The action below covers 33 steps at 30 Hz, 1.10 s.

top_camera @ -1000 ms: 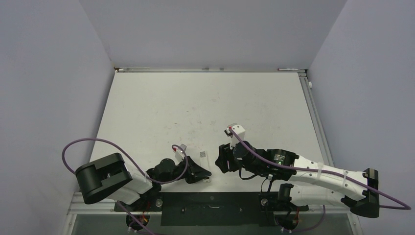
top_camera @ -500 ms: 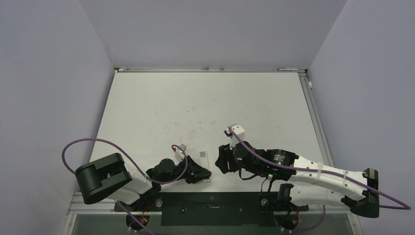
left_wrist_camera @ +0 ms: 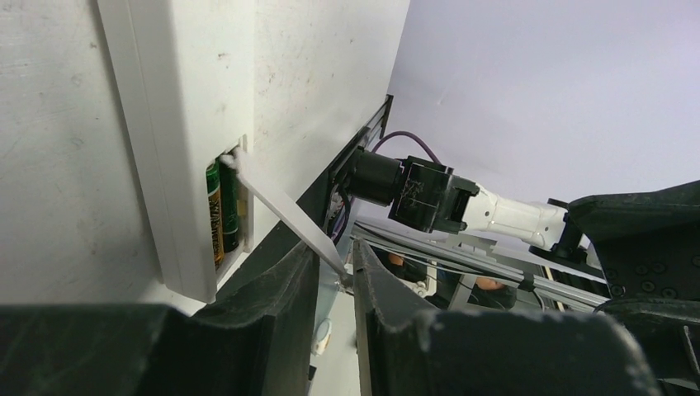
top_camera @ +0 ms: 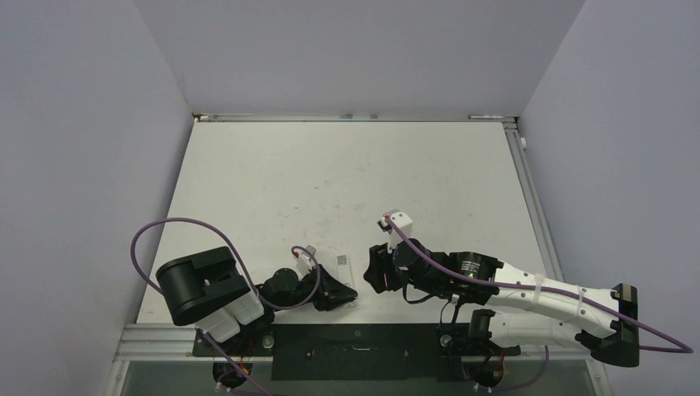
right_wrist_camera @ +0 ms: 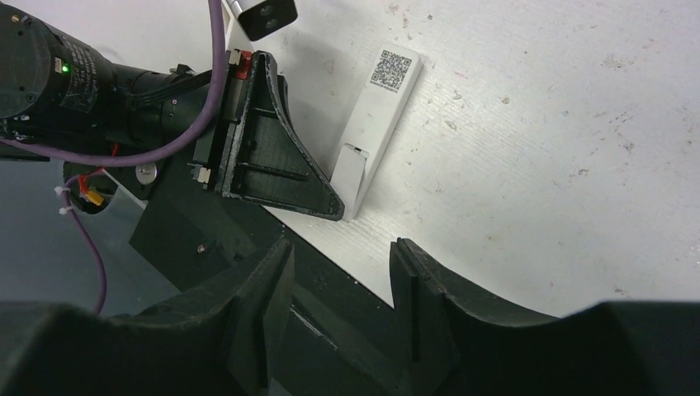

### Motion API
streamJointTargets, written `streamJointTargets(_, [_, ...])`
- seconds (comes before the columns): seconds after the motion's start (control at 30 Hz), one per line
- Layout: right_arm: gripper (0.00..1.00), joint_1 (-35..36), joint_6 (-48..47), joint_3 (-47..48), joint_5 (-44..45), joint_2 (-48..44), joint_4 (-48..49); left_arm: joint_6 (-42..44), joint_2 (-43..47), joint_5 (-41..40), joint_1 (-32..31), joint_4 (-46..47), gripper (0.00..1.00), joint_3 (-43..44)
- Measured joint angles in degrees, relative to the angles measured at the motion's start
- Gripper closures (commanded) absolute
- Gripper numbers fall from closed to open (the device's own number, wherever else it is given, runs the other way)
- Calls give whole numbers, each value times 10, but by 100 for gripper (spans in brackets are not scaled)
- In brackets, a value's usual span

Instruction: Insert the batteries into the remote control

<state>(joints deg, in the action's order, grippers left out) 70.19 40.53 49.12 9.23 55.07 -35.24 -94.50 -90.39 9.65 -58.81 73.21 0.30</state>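
Slim white plastic remote (left_wrist_camera: 177, 124) sits right at left gripper (left_wrist_camera: 336, 252), thin white lid (left_wrist_camera: 281, 210) tip between near-shut jaws, can't tell if pinched; right gripper (right_wrist_camera: 340, 247) hangs open.

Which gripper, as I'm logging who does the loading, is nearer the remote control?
Left. The left gripper is at the near end of the remote control; the right gripper stands apart, to its right.

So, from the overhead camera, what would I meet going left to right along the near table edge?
left arm → left hand → right hand → right arm. The remote lines up with the left hand's tip.
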Motion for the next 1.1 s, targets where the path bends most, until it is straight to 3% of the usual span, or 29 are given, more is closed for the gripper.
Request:
streamJointTargets(0.37, [54,0,0,-3,-8,6,0,-22,-75,0,-4,103,81,0])
streamJointTargets(1.1, [58,0,52,-80,-83,95,56,-28,-99,3,-9,111,81,0])
